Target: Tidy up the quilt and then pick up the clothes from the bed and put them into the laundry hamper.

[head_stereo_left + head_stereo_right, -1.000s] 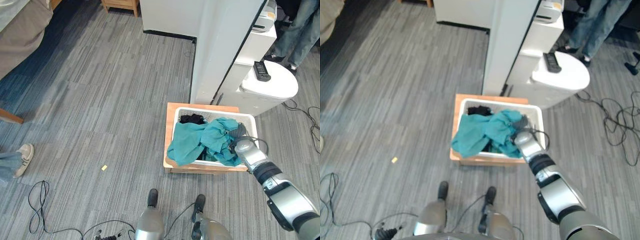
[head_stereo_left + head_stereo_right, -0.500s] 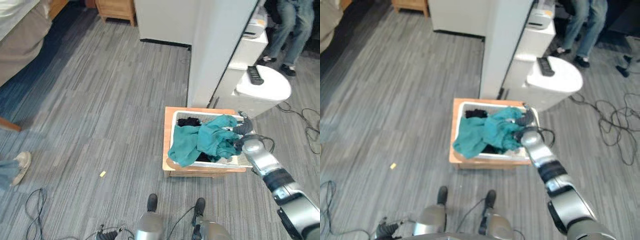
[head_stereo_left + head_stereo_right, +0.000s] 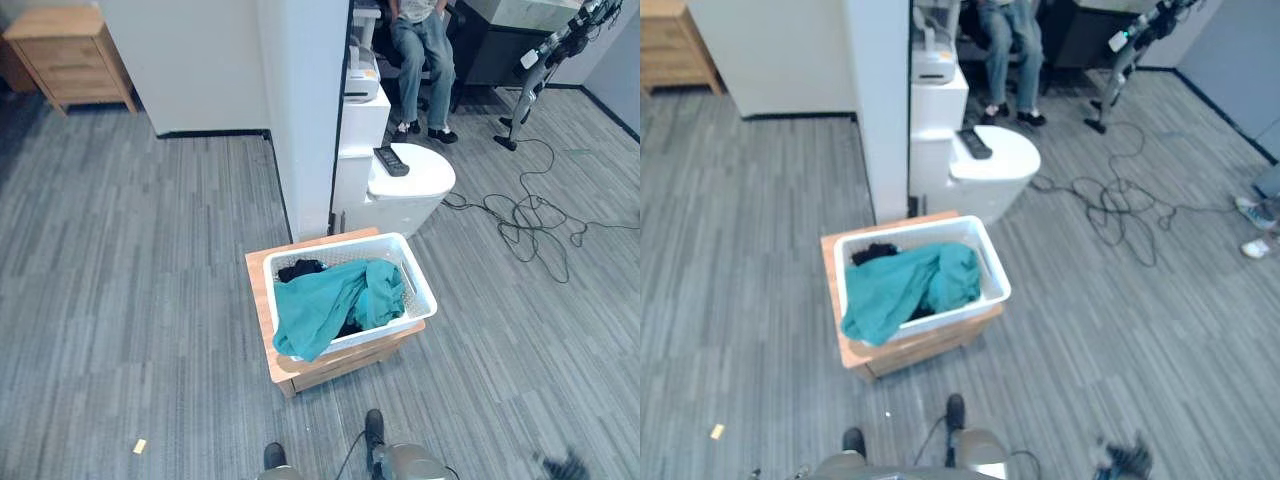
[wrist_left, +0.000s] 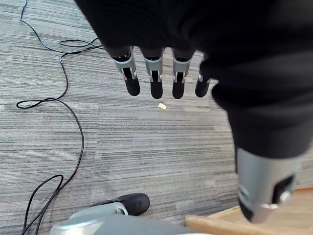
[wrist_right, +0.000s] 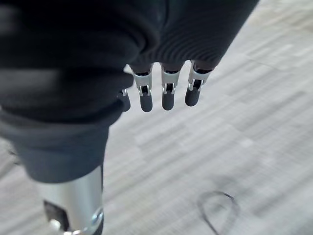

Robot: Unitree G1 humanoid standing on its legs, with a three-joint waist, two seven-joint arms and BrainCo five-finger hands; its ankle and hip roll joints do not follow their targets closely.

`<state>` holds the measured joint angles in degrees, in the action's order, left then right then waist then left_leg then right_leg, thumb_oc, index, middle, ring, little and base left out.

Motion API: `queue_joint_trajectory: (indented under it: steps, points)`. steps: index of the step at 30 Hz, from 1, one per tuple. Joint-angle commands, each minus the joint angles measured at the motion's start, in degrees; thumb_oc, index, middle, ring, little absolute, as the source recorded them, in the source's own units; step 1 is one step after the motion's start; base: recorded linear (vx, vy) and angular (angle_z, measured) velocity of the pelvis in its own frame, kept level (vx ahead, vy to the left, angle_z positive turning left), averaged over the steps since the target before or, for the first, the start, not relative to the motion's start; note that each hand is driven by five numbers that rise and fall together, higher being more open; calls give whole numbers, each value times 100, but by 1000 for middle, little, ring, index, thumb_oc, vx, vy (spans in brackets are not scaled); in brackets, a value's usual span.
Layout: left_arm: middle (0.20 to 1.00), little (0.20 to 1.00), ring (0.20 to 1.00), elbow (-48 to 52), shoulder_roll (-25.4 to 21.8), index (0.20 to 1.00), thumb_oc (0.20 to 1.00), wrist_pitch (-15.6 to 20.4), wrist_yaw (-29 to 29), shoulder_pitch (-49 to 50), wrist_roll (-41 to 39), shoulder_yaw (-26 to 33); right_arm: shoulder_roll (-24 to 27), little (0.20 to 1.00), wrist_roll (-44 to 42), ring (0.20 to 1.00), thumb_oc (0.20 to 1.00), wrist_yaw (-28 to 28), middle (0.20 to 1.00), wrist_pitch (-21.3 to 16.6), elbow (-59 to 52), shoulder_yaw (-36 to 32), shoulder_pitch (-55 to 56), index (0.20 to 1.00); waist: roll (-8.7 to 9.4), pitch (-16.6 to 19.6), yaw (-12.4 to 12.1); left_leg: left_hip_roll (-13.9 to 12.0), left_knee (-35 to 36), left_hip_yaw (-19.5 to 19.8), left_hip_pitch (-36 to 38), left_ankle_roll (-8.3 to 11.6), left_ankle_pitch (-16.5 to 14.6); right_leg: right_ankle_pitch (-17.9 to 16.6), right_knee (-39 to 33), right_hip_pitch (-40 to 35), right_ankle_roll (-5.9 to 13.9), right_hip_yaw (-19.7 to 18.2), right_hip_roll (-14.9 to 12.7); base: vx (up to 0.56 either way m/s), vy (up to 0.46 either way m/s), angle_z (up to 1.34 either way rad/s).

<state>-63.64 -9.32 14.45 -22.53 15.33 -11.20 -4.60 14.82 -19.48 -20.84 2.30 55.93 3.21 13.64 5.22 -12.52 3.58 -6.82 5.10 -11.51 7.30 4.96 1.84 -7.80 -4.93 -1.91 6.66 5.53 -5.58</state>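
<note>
**Inspector:** Head views first. Where are the clothes?

**Operator:** From the left eye view I see the white perforated plastic laundry hamper (image 3: 418, 285) sitting on a low light-wood stand (image 3: 262, 315) on the grey plank floor (image 3: 120, 300). A teal cloth garment (image 3: 335, 305) lies inside, one fold draped over the near rim, with a dark garment (image 3: 298, 269) in the far corner. Beyond it stands a white pillar (image 3: 300, 110) and a round white unit (image 3: 410, 180) with a black remote control (image 3: 390, 161) on top. A seated person's legs (image 3: 420, 60) show at the far side. The right eye view shows the same layout and a small yellow scrap (image 3: 717, 431) on the floor.

**Inspector:** Left wrist view?

**Operator:** The left robot hand (image 4: 156, 73) hangs over bare floor, fingers straight and slightly apart, nothing in it.

**Inspector:** Right wrist view?

**Operator:** The right robot hand (image 5: 164, 90) is likewise spread and empty above the floor.

**Inspector:** Your assessment of the step in hand?

**Operator:** I judge the drop made; the overhanging fold is the weak point. To do it well, I would tuck that fold inside the rim, pressing down rather than pulling, so the hamper does not slide on its stand.
</note>
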Motion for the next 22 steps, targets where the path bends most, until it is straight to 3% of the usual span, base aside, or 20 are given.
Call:
queue_joint_trajectory:
  steps: [1, 4, 5, 7, 9, 12, 15, 18, 22]
  points:
    - [1000, 1000, 1000, -316, 143, 1000, 1000, -20, 140, -132, -40, -370, 43, 1000, -51, 1000, 1000, 277, 1000, -282, 762, 60, -945, 1000, -106, 6, -348, 244, -97, 131, 43, -308, -353, 28, -7, -169, 709, 177, -427, -57, 97, 11]
    - [1000, 1000, 1000, -324, 149, 1000, 1000, -49, 259, -220, 99, -514, -106, 1000, -25, 1000, 1000, 345, 1000, -152, 1432, 217, -1090, 1000, -263, 61, -463, 302, -51, 188, 73, -288, -344, 64, -7, -207, 688, 290, -475, -60, 106, 16]
    - [1000, 1000, 1000, -248, 126, 1000, 1000, -91, 278, -214, 152, -606, -150, 1000, 534, 1000, 1000, 541, 1000, -224, 1440, 320, -1173, 1000, -318, 83, -499, 337, -27, 213, 106, -293, -354, 92, -7, -235, 672, 335, -498, -57, 99, 24]
    - [1000, 1000, 1000, -190, 95, 1000, 1000, -150, 314, -210, 288, -621, -177, 1000, 1137, 1000, 1000, 341, 1000, -259, 1343, 579, -1240, 1000, -344, 102, -529, 347, -26, 224, 114, -293, -349, 118, -7, -264, 655, 361, -512, -40, 46, 22]
    - [1000, 1000, 1000, -169, 82, 1000, 1000, -163, 329, -207, 395, -606, -158, 1000, 1130, 1000, 1000, 299, 1000, -289, 1314, 696, -1239, 1000, -349, 115, -543, 350, -29, 239, 103, -292, -346, 127, -7, -270, 652, 373, -516, -50, 6, 17]
    - [1000, 1000, 1000, -143, -50, 1000, 1000, -88, 390, -200, 540, -689, 41, 1000, 246, 1000, 1000, 496, 1000, -159, 1218, 758, -1363, 1000, -340, 146, -593, 361, -36, 303, 66, -296, -350, 162, -7, -285, 623, 427, -514, -66, -9, 12]
    - [1000, 1000, 1000, -153, -88, 1000, 1000, 19, 464, -208, 488, -684, 107, 1000, 450, 1000, 1000, 519, 1000, -154, 1213, 757, -1438, 1000, -349, 175, -588, 354, -24, 315, 80, -296, -349, 186, -7, -294, 587, 421, -492, -9, 1, 13]
    - [1000, 1000, 1000, -92, -100, 1000, 1000, 59, 527, -282, 470, -687, 49, 1000, 1190, 1000, 1000, 599, 1000, -207, 1185, 1016, -1496, 1000, -344, 189, -594, 319, -24, 288, 74, -290, -309, 171, -7, -289, 568, 412, -485, -3, -3, -2]
    - [1000, 1000, 1000, -63, -88, 1000, 1000, 23, 536, -283, 512, -709, 66, 1000, 716, 1000, 1000, 470, 1000, -95, 1141, 1090, -1502, 1000, -311, 176, -606, 293, -32, 291, 88, -286, -301, 159, -7, -298, 563, 428, -470, -11, -37, 0]
